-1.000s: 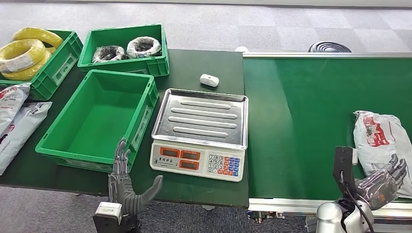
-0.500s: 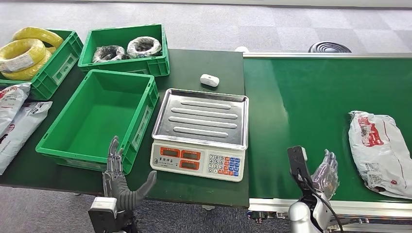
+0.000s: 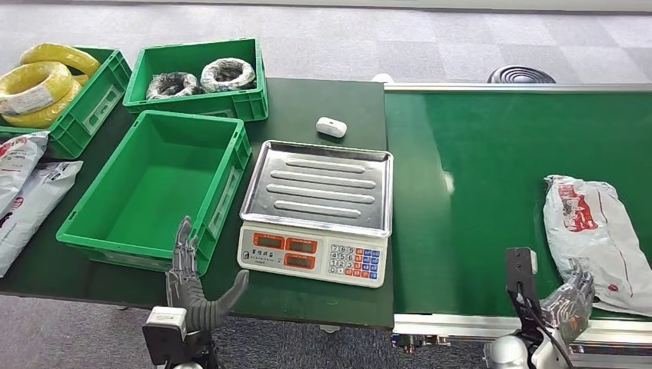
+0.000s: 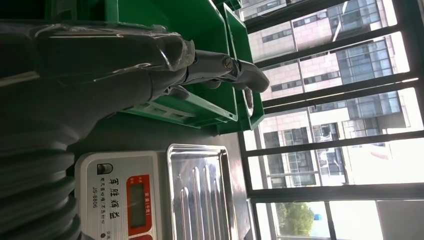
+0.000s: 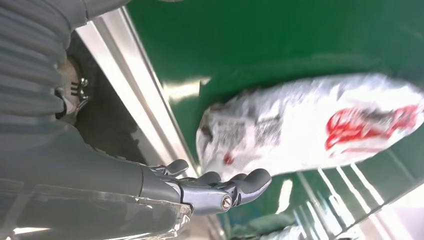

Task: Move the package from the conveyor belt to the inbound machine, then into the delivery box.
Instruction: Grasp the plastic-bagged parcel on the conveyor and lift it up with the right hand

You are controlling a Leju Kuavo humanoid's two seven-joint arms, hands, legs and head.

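A white plastic package (image 3: 596,240) with red print lies on the green conveyor belt (image 3: 492,169) at the right; the right wrist view shows the package (image 5: 310,125) blurred. My right hand (image 3: 567,306) hovers open at the belt's near edge, just short of the package, holding nothing. My left hand (image 3: 192,284) stands open, fingers spread upward, by the near corner of the empty green box (image 3: 158,188). The weighing scale (image 3: 319,211) with its steel tray sits between box and belt; the left wrist view shows the scale (image 4: 150,195) beside my fingers (image 4: 220,70).
Two more green crates stand at the back left, one with yellow cable coils (image 3: 38,81), one with dark coils (image 3: 200,77). White bags (image 3: 23,188) lie at the far left. A small white device (image 3: 331,127) rests behind the scale. The belt's metal rail (image 3: 461,327) runs along the front.
The package has shifted only slightly leftward on the belt. My right hand swung left, then back to the right, and now sits near the package's close end. The left hand barely shifted.
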